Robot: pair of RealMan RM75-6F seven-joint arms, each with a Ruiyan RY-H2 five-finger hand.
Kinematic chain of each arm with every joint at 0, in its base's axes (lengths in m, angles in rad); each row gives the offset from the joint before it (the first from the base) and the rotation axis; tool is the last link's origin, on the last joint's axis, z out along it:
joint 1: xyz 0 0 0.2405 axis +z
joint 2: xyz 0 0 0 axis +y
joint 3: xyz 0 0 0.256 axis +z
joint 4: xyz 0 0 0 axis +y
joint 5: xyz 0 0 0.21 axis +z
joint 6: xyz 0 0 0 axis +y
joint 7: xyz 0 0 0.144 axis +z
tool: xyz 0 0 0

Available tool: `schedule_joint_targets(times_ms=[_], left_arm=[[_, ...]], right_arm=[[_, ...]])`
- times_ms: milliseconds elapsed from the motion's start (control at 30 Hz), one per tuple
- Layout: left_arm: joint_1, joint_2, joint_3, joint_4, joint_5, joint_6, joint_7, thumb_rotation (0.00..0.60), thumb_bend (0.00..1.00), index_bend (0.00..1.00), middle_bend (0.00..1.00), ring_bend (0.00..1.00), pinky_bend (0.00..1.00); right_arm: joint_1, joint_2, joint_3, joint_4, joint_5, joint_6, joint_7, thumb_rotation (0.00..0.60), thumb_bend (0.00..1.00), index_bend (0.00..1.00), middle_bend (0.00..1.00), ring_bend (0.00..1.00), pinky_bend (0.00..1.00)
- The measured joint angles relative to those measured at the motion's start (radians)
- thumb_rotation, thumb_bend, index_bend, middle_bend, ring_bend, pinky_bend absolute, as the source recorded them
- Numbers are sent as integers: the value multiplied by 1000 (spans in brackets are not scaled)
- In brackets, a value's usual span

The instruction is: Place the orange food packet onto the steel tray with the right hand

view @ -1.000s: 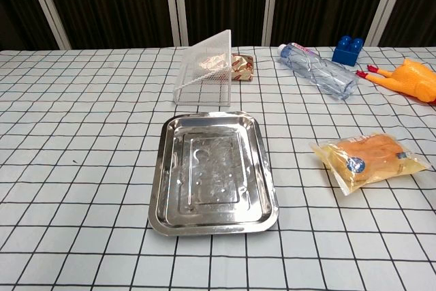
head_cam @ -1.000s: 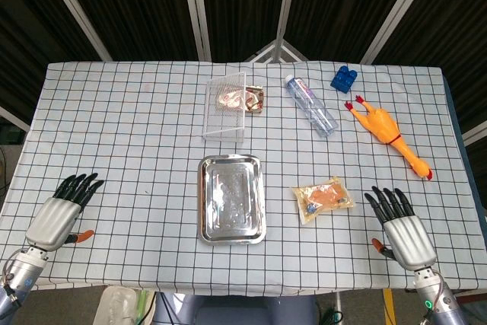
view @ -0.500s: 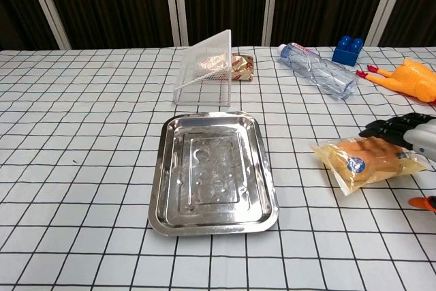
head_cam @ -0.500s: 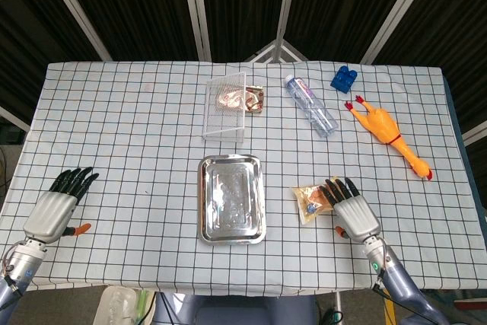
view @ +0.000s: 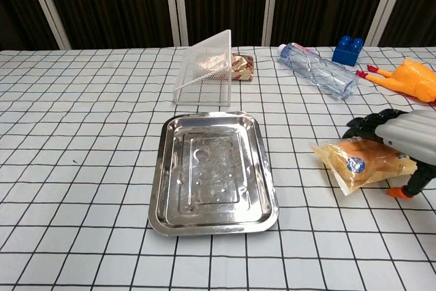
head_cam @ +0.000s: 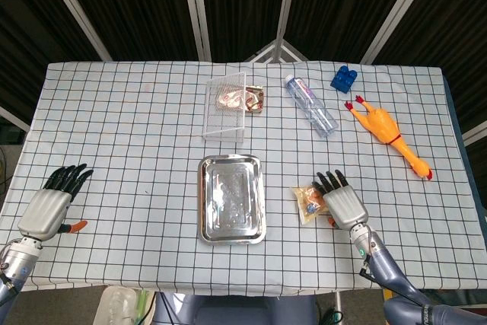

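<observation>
The orange food packet (head_cam: 310, 202) (view: 360, 161) lies flat on the checked cloth, right of the steel tray (head_cam: 203, 203) (view: 159, 183). My right hand (head_cam: 342, 200) (view: 402, 133) is spread over the packet's right half, its dark fingers (view: 368, 123) pointing toward the far edge and its orange-tipped thumb (view: 398, 192) at the packet's near side. No grip shows on the packet. The tray has nothing in it. Near the table's front left corner lies my left hand (head_cam: 50, 203), fingers apart and holding nothing; only the head view shows it.
At the back stand a clear mesh cover (head_cam: 226, 104) (view: 203, 67) with a snack packet (head_cam: 253, 99) beside it, a water bottle (head_cam: 310, 104) (view: 319, 70), a blue block (head_cam: 344, 79) (view: 348, 50) and a rubber chicken (head_cam: 384, 134) (view: 412, 79) at the right.
My right hand has moved left from the table's right front edge and now covers the packet's right half. The left hand has moved forward slightly, away from the front edge.
</observation>
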Motion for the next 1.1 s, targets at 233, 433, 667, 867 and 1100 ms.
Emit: schedule_joint_targets(times_ms=[233,433,667,867,1100], left_arm=[[2,8,2,-3,4,6,-13,600,65,0,0,18,29],[2,10,3,-6,5,5,-13,600,64,0,0,18,29],[-5,7,6,-10,3,-14,0,600,65,0,0,18,29],[-11,14,7,-14,-1,-25,-9,600,65,0,0,18,30],[-13,24,8,-13,3,-25,-38,600,65,0,0,18,29]], right_arm=[[24,-36,-4,12,21,17,-51,600,312,616,449,318,445],[31,-40,-5,-2,12,58,-68,600,312,616,449,318,445],[52,-27,7,-118,18,88,-162,600,312,616,449,319,445],[114,-54,44,-218,72,92,-322,600,312,616,449,319,445],[258,-225,108,-221,298,102,-591,600,311,615,449,323,445]])
